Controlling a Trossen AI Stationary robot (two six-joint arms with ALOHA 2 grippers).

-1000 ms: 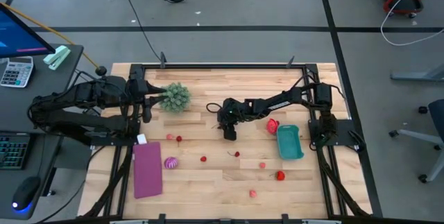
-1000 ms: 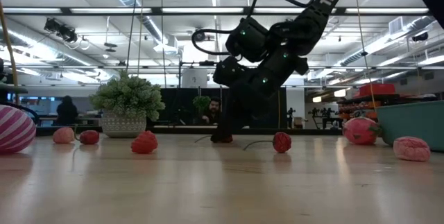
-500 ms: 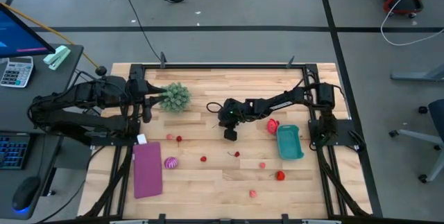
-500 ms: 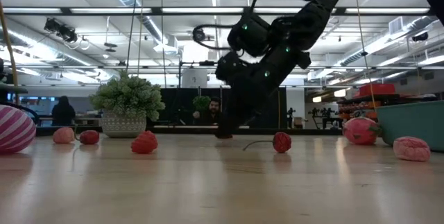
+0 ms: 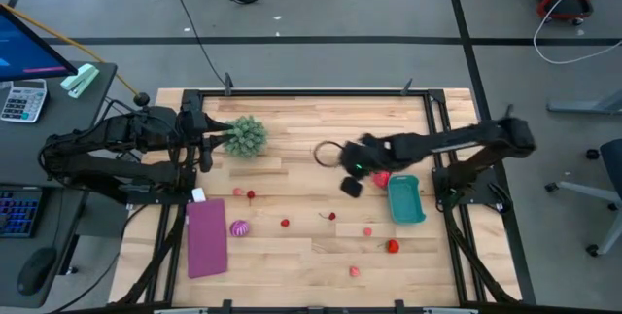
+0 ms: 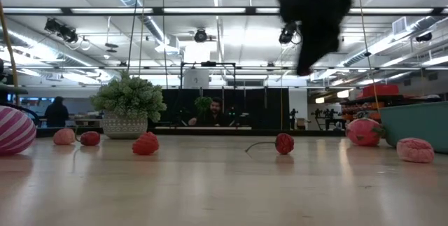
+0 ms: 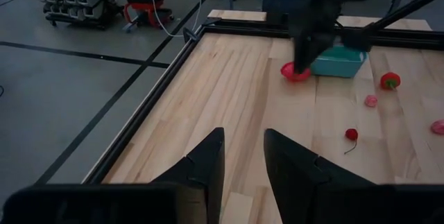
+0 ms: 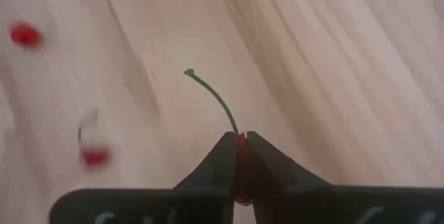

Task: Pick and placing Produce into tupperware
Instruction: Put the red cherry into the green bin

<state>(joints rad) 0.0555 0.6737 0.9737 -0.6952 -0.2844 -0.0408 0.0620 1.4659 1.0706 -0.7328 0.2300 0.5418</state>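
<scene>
My right gripper (image 5: 351, 187) hangs high over the table, just left of the teal tupperware tub (image 5: 405, 199), and is shut on a small red cherry (image 8: 241, 143). In the low view the right gripper (image 6: 304, 66) is well above the board. Other produce pieces lie scattered on the wood: a red strawberry (image 5: 382, 176) beside the tub, a magenta round one (image 5: 239, 227), and several tiny cherries and berries such as a stemmed cherry (image 5: 331, 216). My left gripper (image 7: 243, 148) is open and waits at the far left by the green plant ball (image 5: 246, 135). My right gripper pinches the cherry's red body (image 8: 241, 143) between its two fingers, which point down from above. The green stem (image 8: 216, 100) sticks out past the fingertips. The cherry is lifted clear of the table.
A flat purple mat (image 5: 206, 238) lies near the left edge with a white block at its far end. The black frame rails (image 5: 292, 93) border the board. Bare wood stretches between the plant and the tub. People sit in the room beyond the table.
My right gripper has risen from the table's middle, carrying the cherry up off the wood, and has swung toward the right edge and the tub. Its fingers have closed. The left arm has kept still.
</scene>
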